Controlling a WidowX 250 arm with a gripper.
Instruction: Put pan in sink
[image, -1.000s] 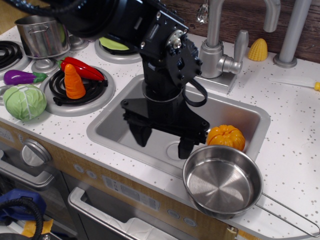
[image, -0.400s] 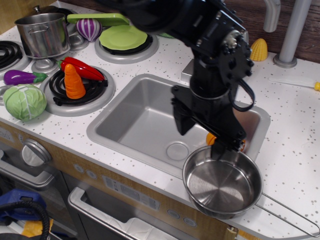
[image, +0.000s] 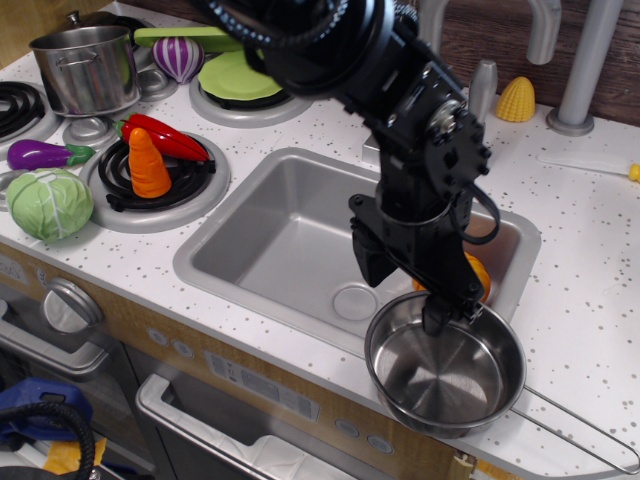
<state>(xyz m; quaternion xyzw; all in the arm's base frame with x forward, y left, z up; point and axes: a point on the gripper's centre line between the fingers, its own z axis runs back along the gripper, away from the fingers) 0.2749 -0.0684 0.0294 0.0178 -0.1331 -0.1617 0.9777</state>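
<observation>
The shiny steel pan sits on the front right corner of the counter, overlapping the sink's front right rim, with its wire handle pointing right. The grey sink lies in the middle of the counter with a round drain. My black gripper is open and points down over the pan's far left rim. One finger reaches inside the pan and the other hangs over the sink. It holds nothing.
An orange pumpkin lies in the sink's right end, mostly hidden by the gripper. A faucet stands behind. To the left are a carrot, a red pepper, a cabbage, an eggplant and a steel pot.
The gripper has moved right from over the middle of the sink to the pan's far rim and dropped lower, one finger now inside the pan. The pan has not moved.
</observation>
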